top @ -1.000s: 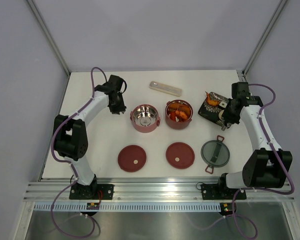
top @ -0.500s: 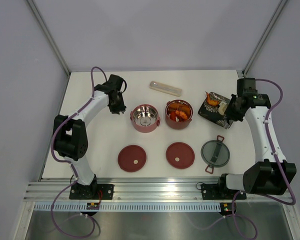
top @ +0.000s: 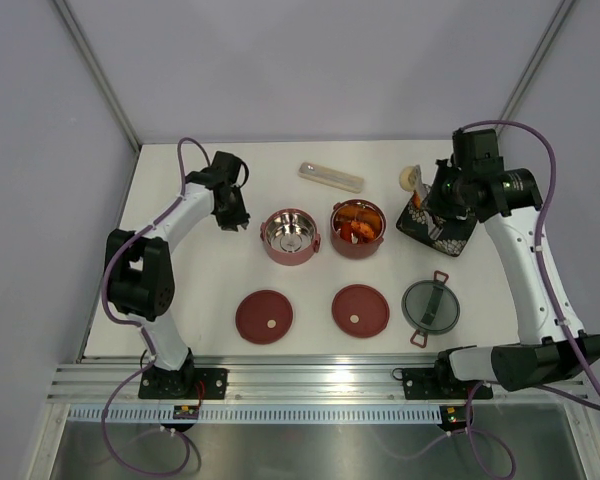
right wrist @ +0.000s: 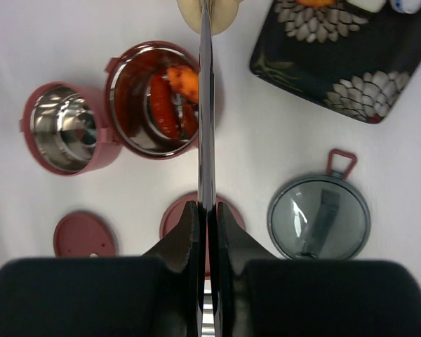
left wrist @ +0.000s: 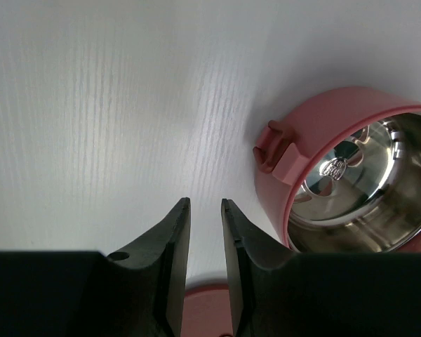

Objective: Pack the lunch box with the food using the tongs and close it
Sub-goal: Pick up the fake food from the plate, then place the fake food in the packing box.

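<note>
My right gripper (right wrist: 208, 210) is shut on the slim silver tongs (right wrist: 205, 105), whose arms are squeezed together. A pale round piece of food (right wrist: 224, 10) is pinched at their tip and hangs above the table left of the black tray (top: 447, 238), seen from above as the pale piece (top: 408, 178). One maroon bowl (top: 358, 228) holds orange-red shrimp pieces (right wrist: 168, 105). The other bowl (top: 290, 235) shows a bare steel inside. My left gripper (left wrist: 204, 203) hovers left of that empty bowl (left wrist: 358, 182), narrowly open with nothing between its fingers.
Two maroon disc lids (top: 264, 316) (top: 360, 310) and the grey top lid (top: 430, 305) lie in a row near the front. A beige cutlery case (top: 331, 177) lies behind the bowls. The black patterned tray (right wrist: 337, 63) carries more food at its far edge.
My right arm has risen off the tray and swung left with the tongs, carrying the pale piece; its jaws tightened a little. The left arm has barely moved.
</note>
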Controlling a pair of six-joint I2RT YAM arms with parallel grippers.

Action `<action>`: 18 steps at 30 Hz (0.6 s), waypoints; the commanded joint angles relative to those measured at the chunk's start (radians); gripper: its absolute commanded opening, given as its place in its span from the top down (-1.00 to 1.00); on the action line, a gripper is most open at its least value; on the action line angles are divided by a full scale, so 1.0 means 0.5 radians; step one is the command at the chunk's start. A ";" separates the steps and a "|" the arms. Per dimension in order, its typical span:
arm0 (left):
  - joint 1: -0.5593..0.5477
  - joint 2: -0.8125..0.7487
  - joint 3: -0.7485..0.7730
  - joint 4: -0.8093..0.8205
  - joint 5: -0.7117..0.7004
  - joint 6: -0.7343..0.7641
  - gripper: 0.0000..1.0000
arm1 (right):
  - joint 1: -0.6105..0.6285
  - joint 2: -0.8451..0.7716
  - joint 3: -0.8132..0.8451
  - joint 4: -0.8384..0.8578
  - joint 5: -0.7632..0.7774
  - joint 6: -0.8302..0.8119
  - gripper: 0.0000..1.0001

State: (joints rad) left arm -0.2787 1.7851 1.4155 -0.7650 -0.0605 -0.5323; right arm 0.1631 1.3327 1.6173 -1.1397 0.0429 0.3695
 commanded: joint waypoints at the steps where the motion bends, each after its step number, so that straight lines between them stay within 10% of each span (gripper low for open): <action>1: 0.027 -0.116 -0.033 0.070 0.023 -0.027 0.45 | 0.161 0.056 0.162 0.036 -0.024 0.068 1.00; 18: 0.085 -0.235 -0.134 0.100 -0.045 -0.055 0.44 | 1.060 0.390 0.143 0.439 -0.061 0.145 1.00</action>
State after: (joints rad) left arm -0.2516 1.7351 1.3487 -0.7452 -0.0608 -0.5510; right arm 0.6334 1.4883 1.6783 -0.9821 0.0147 0.4324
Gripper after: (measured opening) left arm 0.279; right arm 0.111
